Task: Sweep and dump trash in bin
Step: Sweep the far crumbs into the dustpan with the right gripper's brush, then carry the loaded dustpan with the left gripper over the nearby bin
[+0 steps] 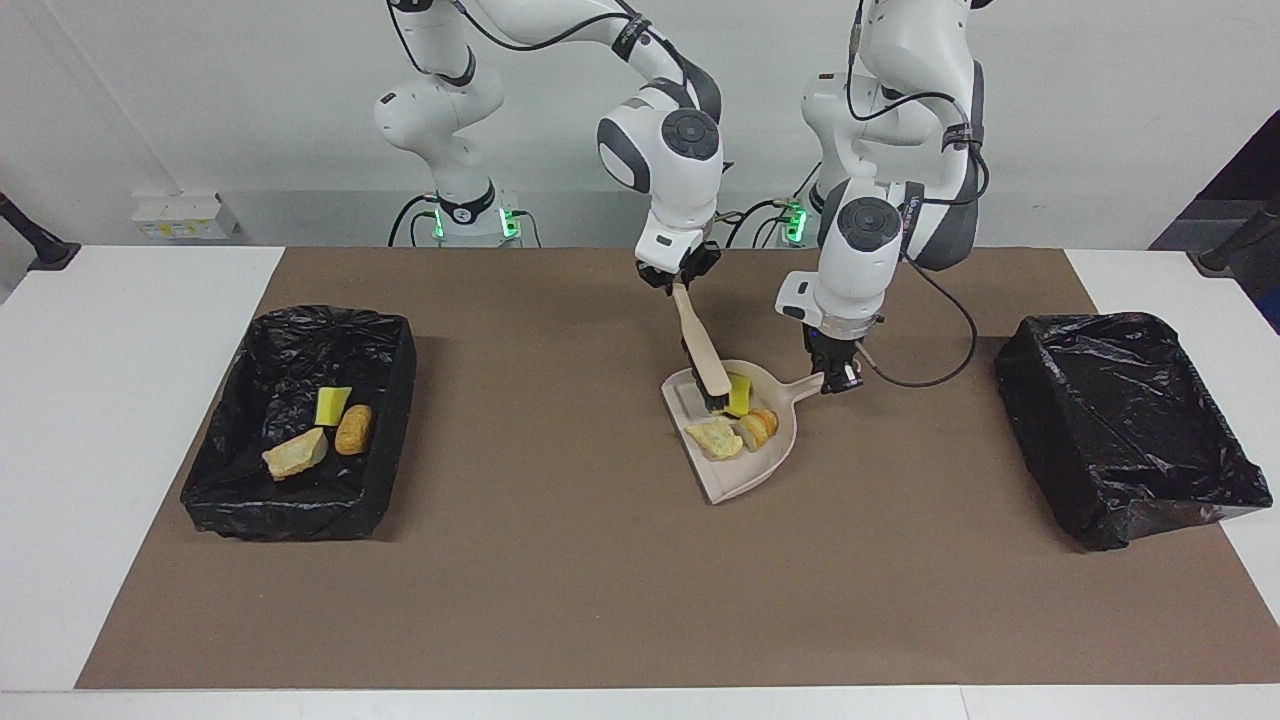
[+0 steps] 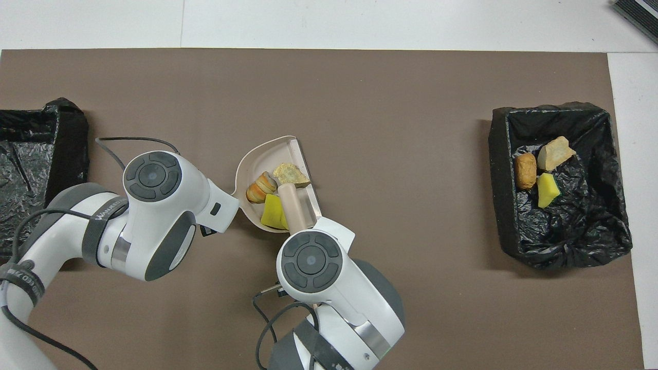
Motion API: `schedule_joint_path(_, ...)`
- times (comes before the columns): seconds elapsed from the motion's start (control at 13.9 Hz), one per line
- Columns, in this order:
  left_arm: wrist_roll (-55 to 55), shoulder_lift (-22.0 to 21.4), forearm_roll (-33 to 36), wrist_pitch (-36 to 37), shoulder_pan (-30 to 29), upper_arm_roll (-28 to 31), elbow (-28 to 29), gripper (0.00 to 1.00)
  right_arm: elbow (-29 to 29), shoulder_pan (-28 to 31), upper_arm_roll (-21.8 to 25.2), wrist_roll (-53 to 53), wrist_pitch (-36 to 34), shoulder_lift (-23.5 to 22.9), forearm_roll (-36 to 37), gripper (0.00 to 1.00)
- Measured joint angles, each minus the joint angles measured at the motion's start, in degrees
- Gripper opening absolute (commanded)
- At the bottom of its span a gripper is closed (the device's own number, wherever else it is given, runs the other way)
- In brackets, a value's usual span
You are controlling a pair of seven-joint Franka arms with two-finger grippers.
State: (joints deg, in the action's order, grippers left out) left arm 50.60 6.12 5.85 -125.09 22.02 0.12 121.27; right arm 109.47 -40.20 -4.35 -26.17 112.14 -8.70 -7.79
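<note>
- Right gripper [image 1: 682,277] clamps brush [image 1: 703,352] handle; bristles in dustpan [image 1: 745,478].
- Left gripper [image 1: 838,375] grips dustpan handle, at its 2 o'clock in the facing view.
- Dustpan: three trash [image 1: 714,437] scraps.
- Bin [image 1: 300,424] at right arm's end: three scraps.
- Second bin [image 1: 1128,425], left arm's end.

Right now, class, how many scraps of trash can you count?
6. Three lie in the dustpan: yellow chunk, bread piece, pale lump. Three lie in the bin at the right arm's end. More may hide under the brush.
</note>
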Motion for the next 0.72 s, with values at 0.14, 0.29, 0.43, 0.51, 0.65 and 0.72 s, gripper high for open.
schedule_joint_path(0.14, 2.9, 0.1, -1.1, -1.3, -1.0, 0.2, 0.1, 0.00, -0.1, 1.7, 0.4, 0.0, -1.9, 2.1, 0.0, 0.00)
schedule_joint_path(0.29, 7.9, 0.4, -3.7, -2.4, -3.1, 0.3, 0.3, 0.00, -0.1, 4.2, 0.6, 0.0, -5.1, 5.2, 0.0, 0.00)
schedule_joint_path(0.43, 13.6, 0.6, -8.7, -2.9, -5.6, 0.4, 0.4, 0.00, 0.0, 5.9, 0.6, 0.0, -8.2, 7.7, 0.0, 0.00)
schedule_joint_path(0.51, 16.2, 0.7, -10.7, -3.1, -6.7, 0.5, 0.4, 0.00, 0.1, 6.0, 0.6, -0.7, -8.8, 8.5, 0.0, 0.00)
schedule_joint_path(0.65, 18.1, 0.7, -11.8, -3.1, -7.8, 0.5, 0.5, 0.00, 1.1, 5.7, 0.5, -3.0, -8.8, 9.4, 0.0, 0.00)
schedule_joint_path(0.72, 18.4, 0.7, -12.0, -3.2, -8.1, 0.5, 0.5, 0.00, 2.0, 5.3, 0.4, -4.3, -8.8, 9.8, 0.0, 0.00)
